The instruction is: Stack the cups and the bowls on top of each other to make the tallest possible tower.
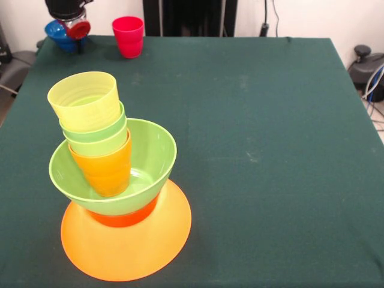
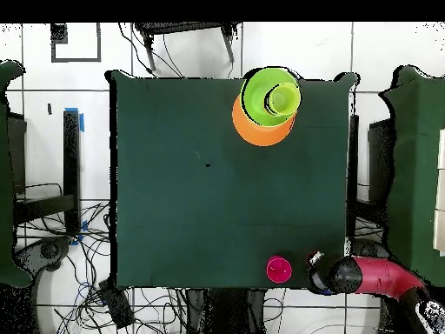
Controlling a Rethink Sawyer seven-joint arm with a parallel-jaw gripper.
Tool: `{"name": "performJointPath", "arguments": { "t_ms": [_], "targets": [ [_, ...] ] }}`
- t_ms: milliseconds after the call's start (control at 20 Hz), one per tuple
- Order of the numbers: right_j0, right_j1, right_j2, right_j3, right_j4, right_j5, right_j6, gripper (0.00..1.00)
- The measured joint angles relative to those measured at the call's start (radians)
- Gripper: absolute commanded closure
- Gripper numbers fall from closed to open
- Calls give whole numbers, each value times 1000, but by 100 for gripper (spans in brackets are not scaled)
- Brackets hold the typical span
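Note:
The tower stands at the near left of the table. Its base is a wide orange plate point(image 1: 129, 249), bearing a small orange-red bowl point(image 1: 123, 218) and then a lime green bowl point(image 1: 153, 159). Nested cups lean inside the green bowl: orange point(image 1: 108, 171), two green point(image 1: 99, 139), and yellow point(image 1: 84, 99) on top. From overhead the tower point(image 2: 265, 109) sits by one table edge. A red cup point(image 1: 128, 36) point(image 2: 279, 269) stands upright alone at the far side. My gripper point(image 1: 69, 13) point(image 2: 324, 273) is down at the far left corner, right at a blue bowl point(image 1: 56, 31); a round red piece point(image 1: 79, 29) shows beside it.
The dark green table point(image 1: 258, 132) stretches wide to the right of the tower. Cables and chair parts lie on the floor around the table point(image 2: 78, 261). The red arm point(image 2: 382, 278) reaches in over the table's corner.

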Motion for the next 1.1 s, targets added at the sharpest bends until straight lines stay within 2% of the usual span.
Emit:
{"name": "performJointPath", "arguments": {
  "t_ms": [150,250,350,400,700,1100],
  "targets": [
    [-31,2,26,5,33,12,-6,100],
    [-132,-21,86,26,119,63,-21,100],
    [-174,-34,107,34,153,89,-31,100],
    [-231,-52,135,37,195,125,-52,100],
    [-294,-61,175,37,227,153,-108,100],
    [-292,-118,228,75,268,170,-129,100]
  ]
}}
